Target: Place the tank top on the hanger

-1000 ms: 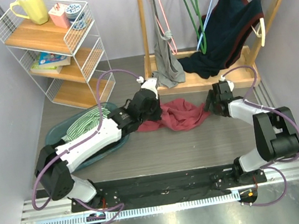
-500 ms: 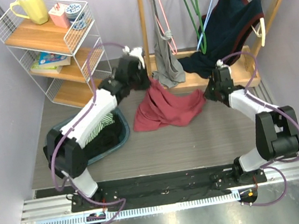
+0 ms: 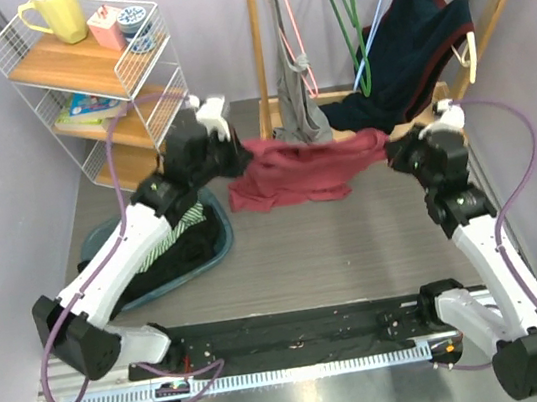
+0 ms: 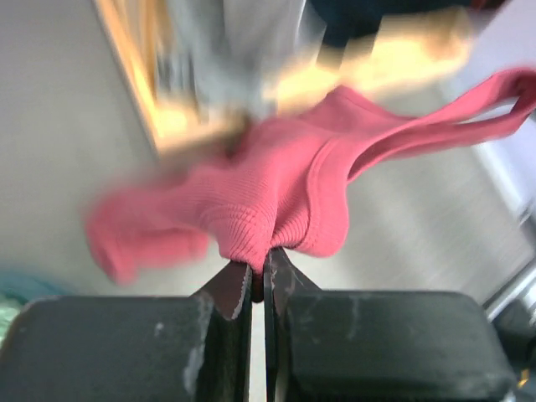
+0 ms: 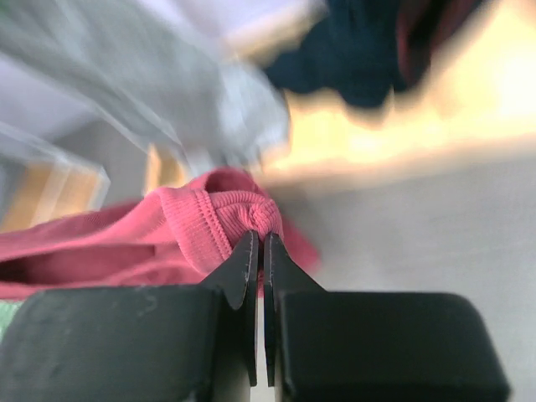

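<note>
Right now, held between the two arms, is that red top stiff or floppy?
Probably floppy: the tank top droops between its held ends and bunches at the left fingers. Likely light, since thin pinches by those and the right fingers carry it.

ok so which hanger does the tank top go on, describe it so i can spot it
Find the wooden rack at the back, with hangers and clothes along its top rail. The hanger hangs between the green hanger and the navy garment. It is thin, wire-like and light blue, unlike the thicker green one and the pink hanger further left.
</note>
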### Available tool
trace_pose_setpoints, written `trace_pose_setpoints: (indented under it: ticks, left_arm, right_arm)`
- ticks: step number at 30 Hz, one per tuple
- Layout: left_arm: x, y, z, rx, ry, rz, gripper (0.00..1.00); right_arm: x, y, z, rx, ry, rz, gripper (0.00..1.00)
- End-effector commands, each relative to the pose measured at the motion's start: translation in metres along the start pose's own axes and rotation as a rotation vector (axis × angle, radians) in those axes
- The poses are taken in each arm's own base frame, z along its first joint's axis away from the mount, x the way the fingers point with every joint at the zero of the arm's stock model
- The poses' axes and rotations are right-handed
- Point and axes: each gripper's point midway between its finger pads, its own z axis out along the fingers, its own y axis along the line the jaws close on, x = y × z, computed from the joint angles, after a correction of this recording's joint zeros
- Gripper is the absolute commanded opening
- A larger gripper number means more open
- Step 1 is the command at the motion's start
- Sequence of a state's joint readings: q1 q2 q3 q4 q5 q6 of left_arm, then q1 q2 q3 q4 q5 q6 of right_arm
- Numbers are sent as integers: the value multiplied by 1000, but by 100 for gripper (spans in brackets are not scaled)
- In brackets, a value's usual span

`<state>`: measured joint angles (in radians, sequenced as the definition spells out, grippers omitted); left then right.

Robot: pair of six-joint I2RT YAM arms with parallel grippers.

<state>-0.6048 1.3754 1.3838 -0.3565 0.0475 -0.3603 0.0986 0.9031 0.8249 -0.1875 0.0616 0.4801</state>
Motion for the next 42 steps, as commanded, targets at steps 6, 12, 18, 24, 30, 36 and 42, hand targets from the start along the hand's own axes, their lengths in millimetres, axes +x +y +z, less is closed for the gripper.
trace_pose_setpoints:
  ticks: [6,12,18,24,30,36,42]
  left_arm:
    - [195,-2,-37,80,414,-115,75]
    - [134,12,-60,-54,249,-89,100]
    - [101,2,-77,-70,326,-23,100]
    - [98,21,-64,-138,322,92,100]
    - [101,46,-59,-168,296,51,100]
    - [106,61,-65,-227,289,73,100]
    - [111,62,-63,-229,310,76,100]
  right_arm:
    - [135,-50,-55,87,359,71,47]
    - [65,-32,-90,63,184,17,77]
    - [-19,5,-99,13,44,-65,77]
    - [-100,61,-92,-128,-108,-83,77]
    - [-127,113,-58,-306,-89,-63,70]
    - [-127,124,-12,-329,-75,-43,73]
    - [-120,127,12,-331,-63,-32,75]
